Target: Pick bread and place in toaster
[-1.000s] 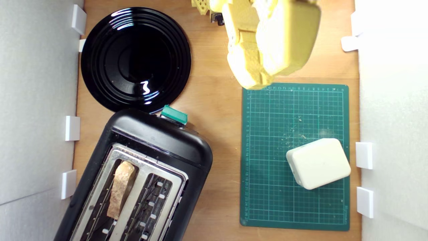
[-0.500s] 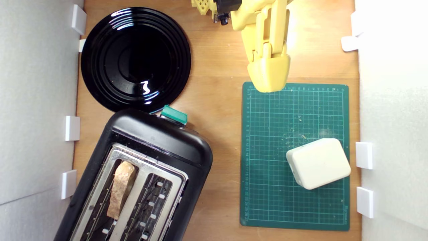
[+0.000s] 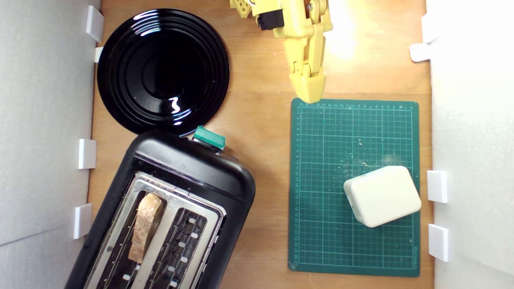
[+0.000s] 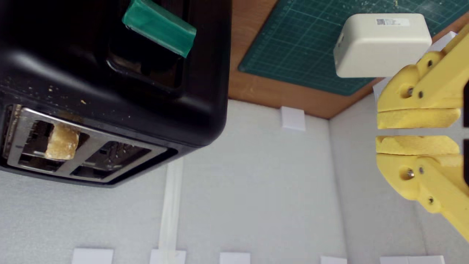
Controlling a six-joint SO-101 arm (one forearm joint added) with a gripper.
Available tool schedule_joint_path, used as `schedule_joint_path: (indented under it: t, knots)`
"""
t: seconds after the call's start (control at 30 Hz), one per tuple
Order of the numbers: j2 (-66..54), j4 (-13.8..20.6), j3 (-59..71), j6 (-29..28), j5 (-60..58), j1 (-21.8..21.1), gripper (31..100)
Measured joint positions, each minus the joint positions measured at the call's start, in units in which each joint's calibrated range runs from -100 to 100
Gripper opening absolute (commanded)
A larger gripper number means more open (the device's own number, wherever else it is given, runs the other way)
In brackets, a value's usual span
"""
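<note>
Already the bread (image 3: pixel 145 226) stands in the toaster (image 3: pixel 192 168), in the slot farther from my gripper (image 4: pixel 417 132), lengthwise along it; my jaws, nearly closed, seemingly hold nothing.

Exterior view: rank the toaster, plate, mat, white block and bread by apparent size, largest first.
1. Toaster, partly cut off, and mat: too alike to rank
2. Plate
3. White block
4. Bread

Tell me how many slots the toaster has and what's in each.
2. The slot on the exterior view's left holds the bread, standing on edge. The slot on its right shows only wire guides; its lower end is cut off by the frame.
</note>
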Motion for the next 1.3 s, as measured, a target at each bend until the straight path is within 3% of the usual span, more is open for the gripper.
schedule_joint_path:
  t: [0.43, 0.97, 1.23, 1.3]
  knots:
    - [-15.5, 0.0, 21.9, 0.1, -0.2, -0.2, 47.8]
    - [-21.1, 0.1, 40.4, 0.1, -0.3, -1.6, 47.7]
    - [-34.1, 0.0, 55.6, 6.1, -0.3, -1.5, 47.7]
    - [-32.4, 0.0, 56.7, 6.9, -0.3, -1.5, 47.7]
